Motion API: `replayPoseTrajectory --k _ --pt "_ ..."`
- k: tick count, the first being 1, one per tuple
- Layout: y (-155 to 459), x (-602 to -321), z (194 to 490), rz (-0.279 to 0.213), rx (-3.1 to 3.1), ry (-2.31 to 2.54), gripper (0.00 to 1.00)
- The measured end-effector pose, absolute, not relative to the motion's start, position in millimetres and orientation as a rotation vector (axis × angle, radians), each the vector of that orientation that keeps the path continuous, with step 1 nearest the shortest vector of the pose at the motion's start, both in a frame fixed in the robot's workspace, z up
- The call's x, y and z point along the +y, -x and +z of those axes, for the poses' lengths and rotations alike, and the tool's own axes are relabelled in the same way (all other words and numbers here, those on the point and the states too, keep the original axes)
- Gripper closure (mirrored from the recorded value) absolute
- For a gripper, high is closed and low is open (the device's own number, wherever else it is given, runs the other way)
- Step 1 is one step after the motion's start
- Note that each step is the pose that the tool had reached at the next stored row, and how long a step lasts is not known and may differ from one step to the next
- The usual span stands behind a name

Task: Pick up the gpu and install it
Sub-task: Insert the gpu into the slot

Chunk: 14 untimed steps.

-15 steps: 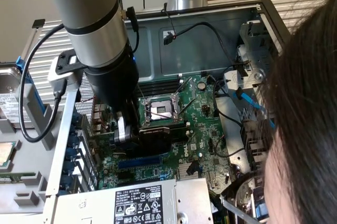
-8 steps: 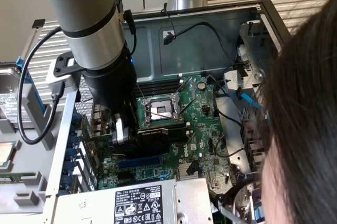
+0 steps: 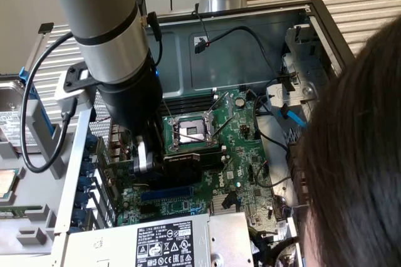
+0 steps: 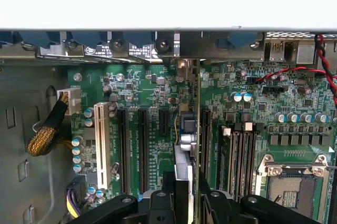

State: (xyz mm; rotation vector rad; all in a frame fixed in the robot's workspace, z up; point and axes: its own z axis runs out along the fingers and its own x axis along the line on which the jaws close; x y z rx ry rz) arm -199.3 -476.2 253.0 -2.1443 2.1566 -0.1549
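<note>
Now the gripper point(image 4: 181, 203) is closed partway on the gpu point(image 4: 185, 153), holding it edge-on above the motherboard point(image 4: 152, 84), over the slots near the case's rear edge. Seating it well, I judge, means keeping the card upright, lining its edge with one black slot point(image 4: 142, 148), and pressing evenly.
</note>
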Motion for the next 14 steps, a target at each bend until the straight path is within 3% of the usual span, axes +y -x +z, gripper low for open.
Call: replayPoseTrajectory --k 14 --pt "199.0 -478.1 252.8 -0.155 2.157 2.145 0.73"
